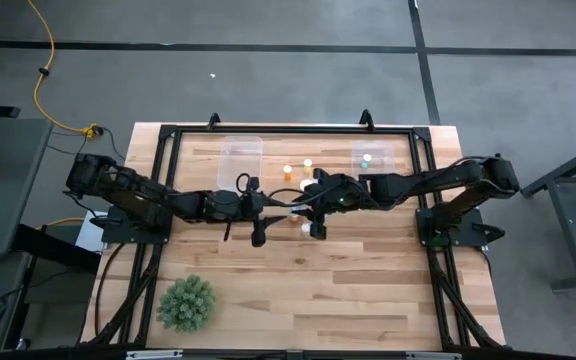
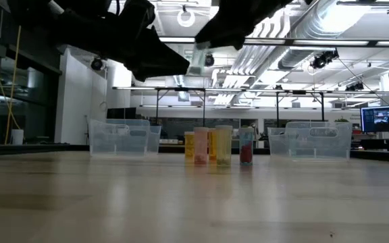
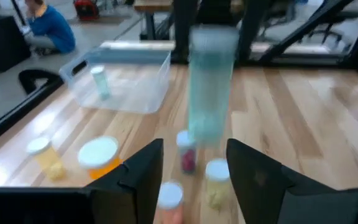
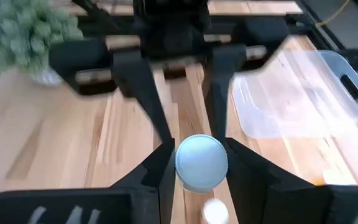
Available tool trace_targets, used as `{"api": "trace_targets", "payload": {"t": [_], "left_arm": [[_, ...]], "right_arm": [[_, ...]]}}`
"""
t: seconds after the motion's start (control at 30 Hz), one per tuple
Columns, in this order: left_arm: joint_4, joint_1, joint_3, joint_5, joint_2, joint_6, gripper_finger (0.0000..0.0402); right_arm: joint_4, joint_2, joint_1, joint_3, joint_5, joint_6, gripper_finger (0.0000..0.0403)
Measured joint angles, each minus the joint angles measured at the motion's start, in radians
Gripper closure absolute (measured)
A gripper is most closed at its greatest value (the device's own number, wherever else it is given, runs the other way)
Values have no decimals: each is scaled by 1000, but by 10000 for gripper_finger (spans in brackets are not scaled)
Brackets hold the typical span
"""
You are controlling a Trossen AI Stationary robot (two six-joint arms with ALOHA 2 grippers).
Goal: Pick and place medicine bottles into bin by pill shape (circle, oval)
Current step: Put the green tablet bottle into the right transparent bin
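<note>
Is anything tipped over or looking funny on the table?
Nothing is tipped or spilled. The one odd sight: a pale bottle hangs in mid-air, pinched by the right gripper, facing the open left gripper. The other bottles stand upright.

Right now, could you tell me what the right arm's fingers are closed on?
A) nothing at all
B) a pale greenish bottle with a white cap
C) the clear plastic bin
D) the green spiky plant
B: in the right wrist view the right gripper's dark fingers press both sides of the pale greenish bottle with a white cap, while the left gripper faces it with fingers apart.
</note>
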Motion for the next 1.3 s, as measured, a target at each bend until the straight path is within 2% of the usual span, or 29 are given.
{"api": "trace_targets", "payload": {"t": [0.2,0.33,0.47,0.6,0.73,0.83,0.97,1.17,1.3], "left_arm": [[-196,0,-1,-10,-133,-9,227],[-272,0,-15,-10,-236,-30,228],[-268,-2,-72,-10,-332,-45,229],[-226,-2,-125,-7,-410,-52,229],[-180,-2,-151,-7,-457,-52,229],[-162,-2,-150,0,-461,-53,229],[-145,-2,-150,1,-460,-53,229],[-143,-2,-150,1,-459,-53,229],[-143,-2,-150,1,-459,-53,229]], "right_arm": [[-276,-85,0,0,96,5,300],[-485,-133,0,-6,214,78,300],[-516,-240,0,-122,301,143,300],[-510,-411,-8,-269,407,218,300],[-496,-579,-68,-383,509,282,300],[-437,-658,-158,-458,494,321,300],[-291,-685,-292,-561,418,347,300],[-87,-628,-458,-677,361,347,300],[-48,-565,-523,-687,321,347,300]]}}
